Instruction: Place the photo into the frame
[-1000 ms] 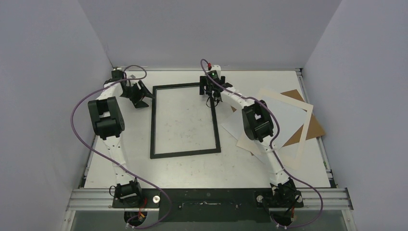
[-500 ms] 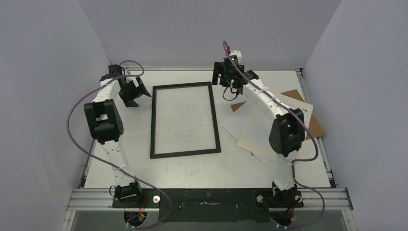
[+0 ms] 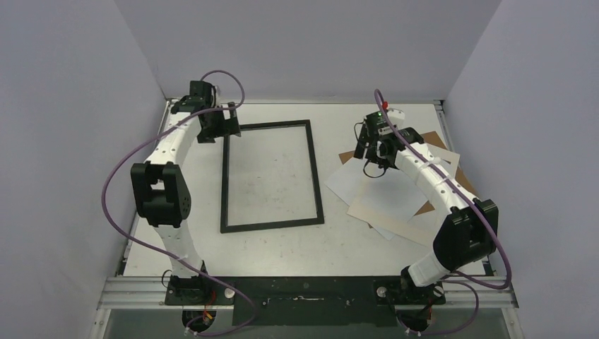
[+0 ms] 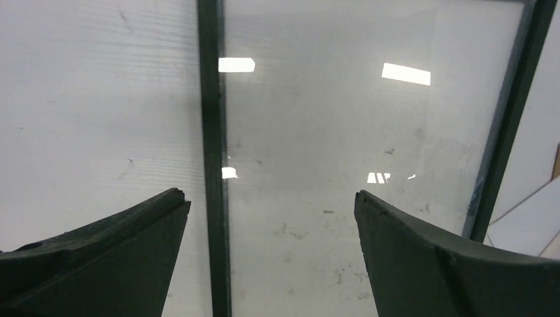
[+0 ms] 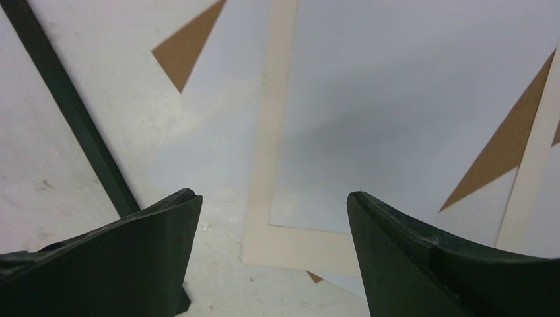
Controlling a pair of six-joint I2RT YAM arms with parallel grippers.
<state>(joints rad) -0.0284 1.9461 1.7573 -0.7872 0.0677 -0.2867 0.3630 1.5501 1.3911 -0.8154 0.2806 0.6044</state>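
While left jaws gape over frame (image 3: 224,185), right jaws wide over photo (image 3: 344,182)

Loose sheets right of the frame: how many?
3, in one overlapping pile: the cream mat on top, the photo beneath it poking out toward the frame, brown cardboard underneath, corners showing. More may hide below.

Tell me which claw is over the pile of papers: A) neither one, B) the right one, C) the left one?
B: the right gripper hangs open over the pile lying right of the frame, while the left gripper is over the frame's left bar.
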